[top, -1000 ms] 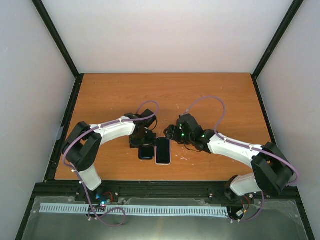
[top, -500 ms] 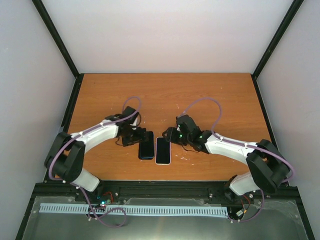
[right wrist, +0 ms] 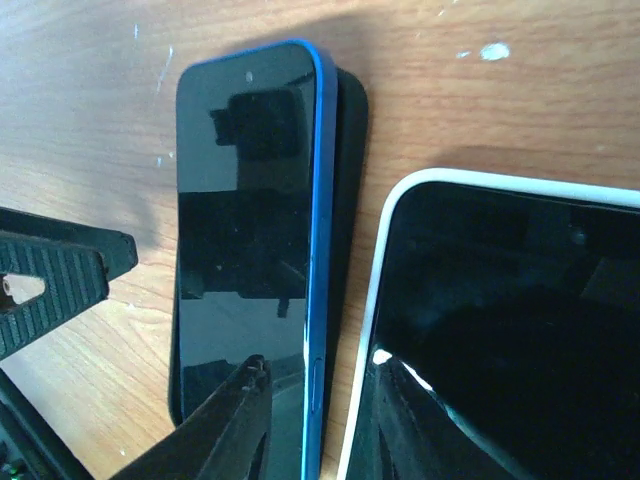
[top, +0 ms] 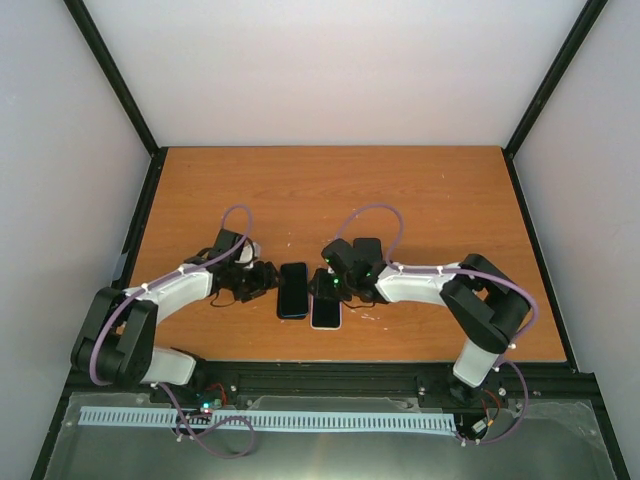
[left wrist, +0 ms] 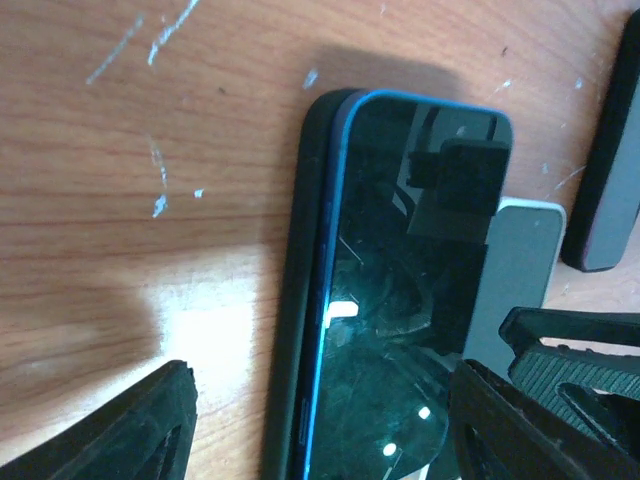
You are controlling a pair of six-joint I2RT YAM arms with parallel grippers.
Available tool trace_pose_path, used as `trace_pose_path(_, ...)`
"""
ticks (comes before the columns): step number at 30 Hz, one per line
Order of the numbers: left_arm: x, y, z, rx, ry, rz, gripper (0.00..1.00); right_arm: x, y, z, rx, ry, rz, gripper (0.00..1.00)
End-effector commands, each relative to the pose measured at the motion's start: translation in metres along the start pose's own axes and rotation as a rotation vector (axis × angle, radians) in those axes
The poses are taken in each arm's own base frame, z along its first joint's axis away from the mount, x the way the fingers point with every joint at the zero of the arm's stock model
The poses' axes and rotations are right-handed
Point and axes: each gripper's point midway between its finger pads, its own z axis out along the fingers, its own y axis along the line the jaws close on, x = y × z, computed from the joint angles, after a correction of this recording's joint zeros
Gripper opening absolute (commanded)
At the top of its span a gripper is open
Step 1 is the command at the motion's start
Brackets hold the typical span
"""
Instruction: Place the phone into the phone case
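A blue-edged phone [top: 293, 290] lies screen up on a black phone case [left wrist: 288, 300], slightly askew, so the case shows along one long side. In the right wrist view the phone [right wrist: 250, 230] covers most of the case [right wrist: 352, 140]. My left gripper [top: 258, 282] is open just left of the phone; in its wrist view the gripper [left wrist: 320, 440] has its jaws standing either side of the phone's near end without touching it. My right gripper [top: 325, 285] is open; in its wrist view the gripper [right wrist: 318, 410] hovers over the blue phone's edge and the neighbouring white phone.
A white-rimmed phone [top: 326, 312] lies screen up right beside the blue phone, and shows in the right wrist view [right wrist: 500, 330]. Both arms crowd the near middle of the wooden table [top: 330, 190]. Black frame posts stand at the table's edges.
My left gripper has drawn back leftward off the blue phone, which now shows whole. My right gripper has moved left, up to the two phones.
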Motion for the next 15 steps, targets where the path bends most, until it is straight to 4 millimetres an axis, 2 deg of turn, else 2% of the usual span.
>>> trace_pose_path(1,-0.003,-0.003,0.01,0.051,-0.005,0.012,0.68,0.005,0.007,0.011,-0.011,0.029,-0.018,0.27)
trace_pose_path(9,0.017,0.009,0.025,0.076,0.059,-0.028,0.56,0.013,0.008,0.024,-0.012,0.066,-0.021,0.18)
trace_pose_path(15,0.023,0.003,0.027,0.139,0.073,-0.036,0.46,0.021,0.021,0.03,-0.052,0.097,-0.018,0.14)
